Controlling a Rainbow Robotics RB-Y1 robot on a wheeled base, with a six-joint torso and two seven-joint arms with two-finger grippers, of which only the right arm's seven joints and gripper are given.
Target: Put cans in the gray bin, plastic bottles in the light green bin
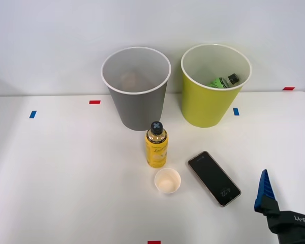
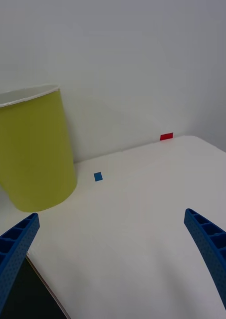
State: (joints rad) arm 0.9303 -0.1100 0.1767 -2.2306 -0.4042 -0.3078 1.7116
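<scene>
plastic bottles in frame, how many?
2. The yellow-labelled bottle stands upright on the table in front of the gray bin. The green-labelled bottle lies inside the light green bin. More may be hidden deeper in either bin.

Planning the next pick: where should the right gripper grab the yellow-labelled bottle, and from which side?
Probably the labelled body of the yellow bottle, below the cap, fingers level. It stands upright and round, so a side grip fits. Come from the robot's right: the open right gripper is there. The gray bin stands close behind, the paper cup in front, and the phone lies low along the path.
</scene>
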